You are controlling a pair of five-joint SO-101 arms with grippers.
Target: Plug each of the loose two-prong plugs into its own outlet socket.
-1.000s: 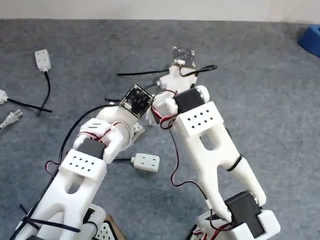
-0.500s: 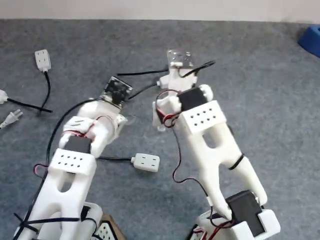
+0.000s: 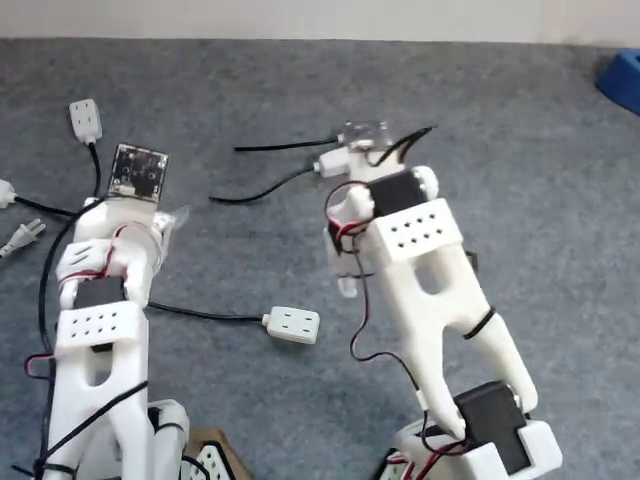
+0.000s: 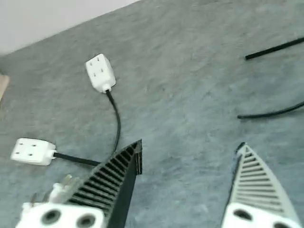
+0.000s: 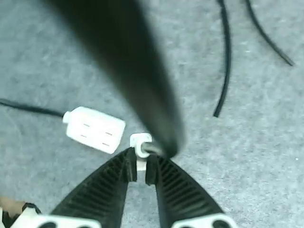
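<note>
Left arm has swung away from the middle to the worktop's (image 3: 540,200) left side; right arm shifted slightly, its wrist now lower by the socket near the front. Left tool (image 4: 190,147) is spread wide with nothing between its fingers, hovering over the grey surface. Beyond it lie the corded socket (image 4: 99,72), a second white socket (image 4: 31,151) on its own black cord, and the loose plug (image 4: 61,184) with its two prongs showing just beside one finger. Right tool (image 5: 140,164) is pressed together, pinching the held plug (image 5: 140,144), a small white piece at its fingertips. The held plug sits just beside the front socket (image 5: 95,129) but apart from it, not inserted. The front socket lies flat between the two arms, its cord running off toward the left arm. Two black cable ends (image 4: 270,111) lie loose farther back. A blurred black cable (image 5: 128,71) crosses the right wrist view. Blue object (image 3: 622,78) at the far corner.
</note>
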